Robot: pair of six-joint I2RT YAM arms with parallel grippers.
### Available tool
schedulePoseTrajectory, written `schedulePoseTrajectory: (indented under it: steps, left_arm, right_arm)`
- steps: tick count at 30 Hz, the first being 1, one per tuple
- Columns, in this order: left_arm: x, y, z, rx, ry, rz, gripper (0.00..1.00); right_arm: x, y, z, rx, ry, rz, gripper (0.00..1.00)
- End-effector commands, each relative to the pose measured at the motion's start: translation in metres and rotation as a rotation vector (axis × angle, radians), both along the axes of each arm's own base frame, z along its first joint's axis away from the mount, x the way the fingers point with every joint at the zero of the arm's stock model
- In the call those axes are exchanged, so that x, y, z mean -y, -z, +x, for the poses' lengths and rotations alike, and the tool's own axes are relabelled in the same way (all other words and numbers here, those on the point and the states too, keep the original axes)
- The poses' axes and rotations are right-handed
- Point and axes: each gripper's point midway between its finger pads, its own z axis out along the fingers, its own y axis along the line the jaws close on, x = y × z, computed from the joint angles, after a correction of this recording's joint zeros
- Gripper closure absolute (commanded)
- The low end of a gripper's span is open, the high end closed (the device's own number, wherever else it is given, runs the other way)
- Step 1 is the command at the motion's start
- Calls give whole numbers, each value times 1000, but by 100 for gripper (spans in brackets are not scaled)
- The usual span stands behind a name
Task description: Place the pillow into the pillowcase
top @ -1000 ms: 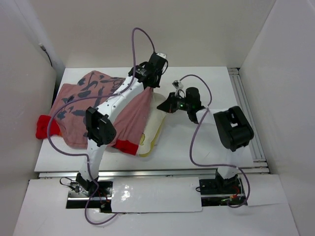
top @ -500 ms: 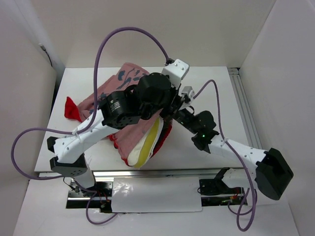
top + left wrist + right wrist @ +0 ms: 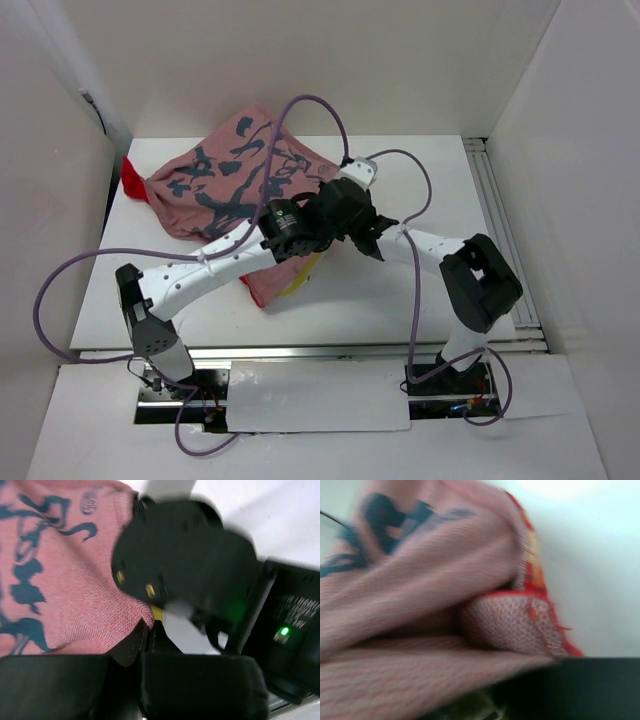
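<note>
The pillowcase (image 3: 215, 185), faded pinkish-red with dark markings, lies spread from the back left towards the table's middle. It fills the left of the left wrist view (image 3: 55, 580) and most of the right wrist view (image 3: 420, 580). Of the pillow only a yellow edge (image 3: 298, 272) shows under the case's near hem, and a yellow bit (image 3: 157, 613) past my left fingertips. My left gripper (image 3: 345, 222) (image 3: 149, 626) is shut with the case's edge at its tips. My right gripper (image 3: 372, 235) is right beside it, against the cloth; its jaws are blurred and hidden.
White walls close in on the left, back and right of the white table (image 3: 420, 300). A metal rail (image 3: 495, 210) runs along the right edge. Purple cables (image 3: 310, 100) loop above both arms. The right arm's elbow (image 3: 480, 285) is folded at the right.
The pillowcase has gone from bunched at the middle to spread towards the back left, hiding most of the pillow. The left arm has risen and stretched across the table. The right arm's elbow has folded back.
</note>
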Motion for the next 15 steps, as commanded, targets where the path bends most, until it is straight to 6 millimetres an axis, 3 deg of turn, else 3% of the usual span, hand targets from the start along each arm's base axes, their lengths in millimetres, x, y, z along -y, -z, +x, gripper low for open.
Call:
schedulePoseTrajectory:
  steps: [1, 2, 3, 4, 5, 6, 7, 8, 10, 11, 12, 14, 15]
  left_arm:
    - [45, -1, -39, -119, 146, -220, 100]
    - [46, 14, -38, -178, 143, -231, 100]
    - [46, 20, -32, -207, 135, -241, 100]
    - [43, 34, -25, -244, 118, -234, 100]
    - [36, 50, -11, -282, 85, -228, 100]
    - [33, 57, -3, -294, 54, -228, 100]
    - [31, 64, 2, -308, 44, -222, 100]
    - [26, 70, 11, -319, 22, -218, 100]
    - [25, 87, 22, -353, 13, -199, 100]
    - [22, 93, 30, -368, 3, -206, 100]
    - [23, 102, 35, -385, -3, -198, 100]
    - [20, 108, 44, -395, -14, -191, 100]
    - [21, 109, 43, -401, -7, -194, 100]
  right_arm:
    - [50, 83, -5, -242, 28, -144, 40]
    - [49, 79, -8, -229, -21, -154, 31]
    - [50, 88, -20, -258, -67, -151, 19]
    - [48, 87, -26, -251, -100, -148, 14]
    - [42, 70, -33, -203, -173, -142, 5]
    - [45, 67, -39, -198, -191, -139, 0]
    - [46, 70, -51, -199, -227, -143, 0]
    - [50, 51, -56, -149, -252, -143, 0]
    - [53, 47, -72, -143, -304, -137, 0]
    - [53, 31, -79, -92, -338, -143, 0]
    - [52, 30, -88, -98, -372, -143, 0]
    - [53, 27, -101, -81, -422, -159, 0]
    - [54, 12, -106, -48, -435, -154, 0]
